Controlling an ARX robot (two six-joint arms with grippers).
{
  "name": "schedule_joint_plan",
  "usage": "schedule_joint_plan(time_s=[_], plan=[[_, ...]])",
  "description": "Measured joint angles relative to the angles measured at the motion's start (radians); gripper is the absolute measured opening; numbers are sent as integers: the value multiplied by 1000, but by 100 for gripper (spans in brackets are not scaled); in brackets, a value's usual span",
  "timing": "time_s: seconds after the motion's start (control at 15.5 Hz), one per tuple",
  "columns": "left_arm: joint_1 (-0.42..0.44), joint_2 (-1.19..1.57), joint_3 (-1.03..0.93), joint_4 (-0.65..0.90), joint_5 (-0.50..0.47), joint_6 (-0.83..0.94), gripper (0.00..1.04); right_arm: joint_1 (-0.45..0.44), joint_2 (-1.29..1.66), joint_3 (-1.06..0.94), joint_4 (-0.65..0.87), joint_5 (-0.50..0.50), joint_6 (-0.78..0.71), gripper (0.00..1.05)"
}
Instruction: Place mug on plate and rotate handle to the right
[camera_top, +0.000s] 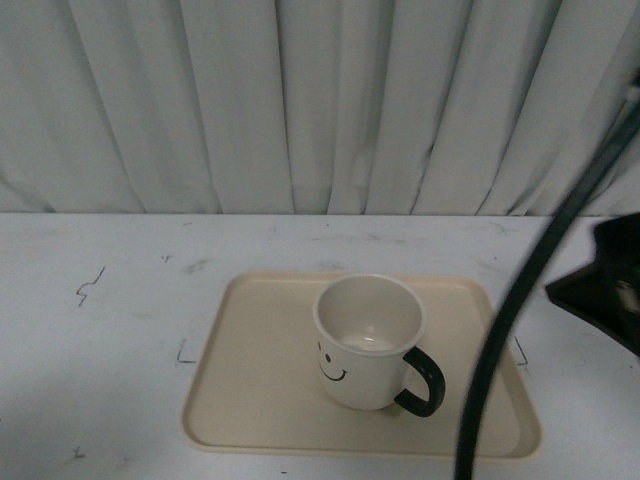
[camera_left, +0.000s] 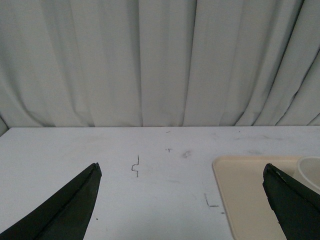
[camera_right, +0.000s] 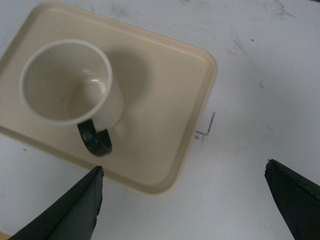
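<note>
- Beside the plate (camera_right: 165, 150), off its right edge, the right gripper (camera_right: 183, 165) hangs with jaws spread wide, empty.
- Left of the plate, the left gripper (camera_left: 181, 165) is also wide apart, gripping nothing.
- On the plate's middle stands the mug (camera_top: 365, 340), upright, its handle (camera_top: 425, 380) pointing toward the plate's near right corner.
- A black cable (camera_top: 510, 330) crosses in front of the plate's right side.

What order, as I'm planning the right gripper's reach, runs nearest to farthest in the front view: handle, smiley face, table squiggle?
1. handle, on the mug's right, facing the right gripper.
2. smiley face, mug's left front.
3. squiggle, far left on the table.
</note>
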Motion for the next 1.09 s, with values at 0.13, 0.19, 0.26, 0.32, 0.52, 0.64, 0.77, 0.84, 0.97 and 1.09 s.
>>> schedule_joint_plan(time_s=[0.13,0.19,0.26,0.32,0.52,0.64,0.77,0.84,0.97,1.09], plan=[[0,0,0,0,0,0,98,51,207,177,8,13,52,98],[0,0,0,0,0,0,98,69,292,241,-6,23,88,98],[0,0,0,1,0,0,98,90,375,299,-31,39,122,98],[0,0,0,1,0,0,98,111,446,348,-58,33,147,98],[0,0,0,1,0,0,98,183,562,474,-105,51,195,98],[0,0,0,1,0,0,98,208,605,521,-158,65,242,98],[0,0,0,1,0,0,98,219,660,534,-201,109,278,97],[0,0,0,1,0,0,98,219,667,536,-202,126,287,89],[0,0,0,0,0,0,98,218,669,547,-196,131,303,67],[0,0,0,0,0,0,98,217,671,563,-213,125,307,47]])
